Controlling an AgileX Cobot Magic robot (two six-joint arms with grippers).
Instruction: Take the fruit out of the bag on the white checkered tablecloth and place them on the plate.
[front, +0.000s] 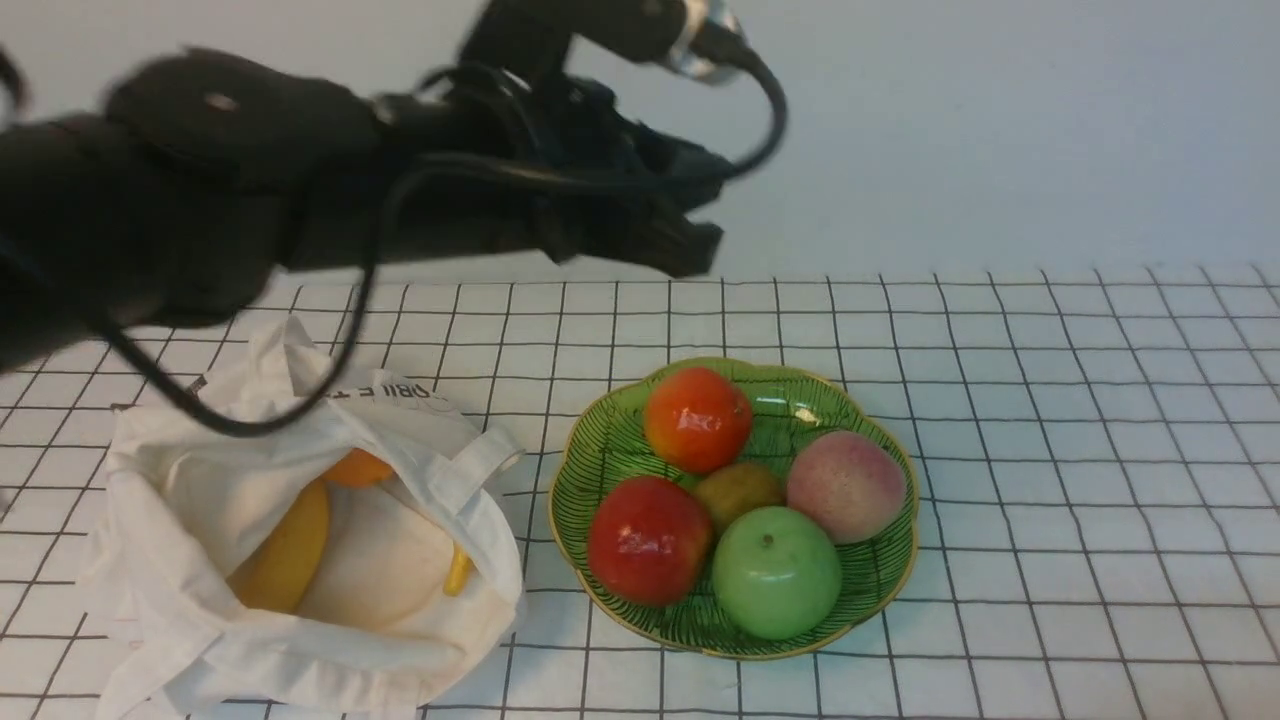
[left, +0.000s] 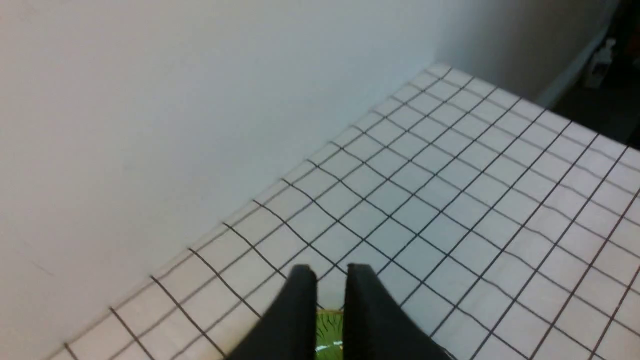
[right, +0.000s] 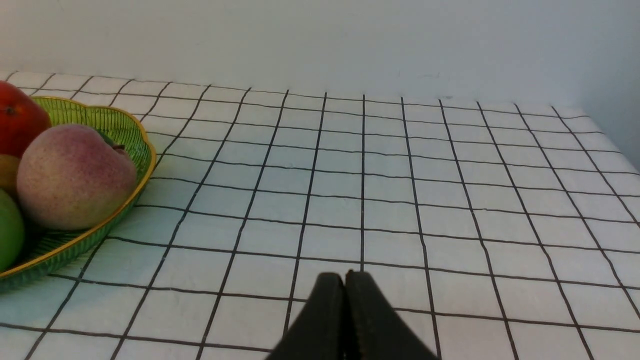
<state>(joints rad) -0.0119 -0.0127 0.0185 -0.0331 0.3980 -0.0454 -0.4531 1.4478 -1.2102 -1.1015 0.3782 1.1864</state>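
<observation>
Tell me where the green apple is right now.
In the front view, the green apple lies on the near side of the plate, just right of the red apple and below the pinkish peach.

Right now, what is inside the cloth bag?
Inside the bag: a large yellow fruit, an orange fruit and a small yellow tip. Folds of cloth hide anything deeper.

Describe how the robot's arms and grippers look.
The left arm is black and bulky, with a loose dark cable looping below it and a shiny silvery part on top. The left gripper and right gripper show dark, tapering fingers. The right arm is out of view.
</observation>
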